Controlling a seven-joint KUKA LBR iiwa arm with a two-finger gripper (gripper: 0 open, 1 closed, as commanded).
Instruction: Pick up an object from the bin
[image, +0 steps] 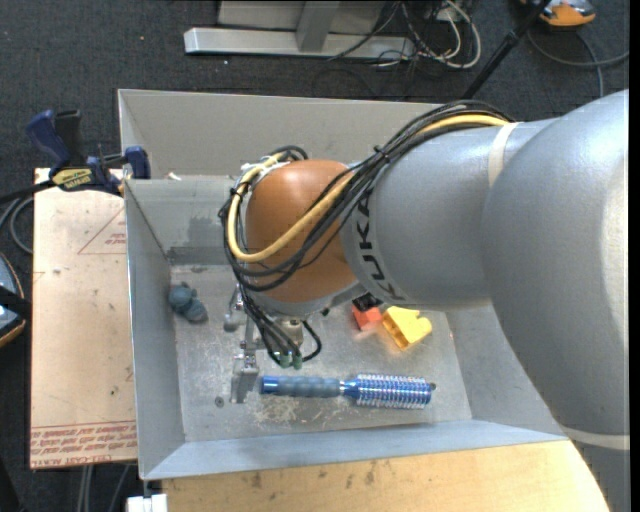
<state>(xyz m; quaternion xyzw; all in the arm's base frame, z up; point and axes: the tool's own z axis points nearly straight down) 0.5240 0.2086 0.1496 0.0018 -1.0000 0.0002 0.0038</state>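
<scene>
Hairbrush (345, 389), blue, lies in the grey bin (150, 330) by its near wall, handle beside the gripper (243, 378), whose state cannot be told. Also inside: grey lump (186, 302), orange block (366, 317), yellow block (408, 326). Arm (480, 220) marked "KUKA".

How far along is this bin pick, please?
Done: the tool sits low in the bin, beside the handle end of the blue hairbrush. In hand: nothing visibly gripped; the hairbrush, grey lump, orange block and yellow block lie on the floor. Left: grip and lift.
</scene>
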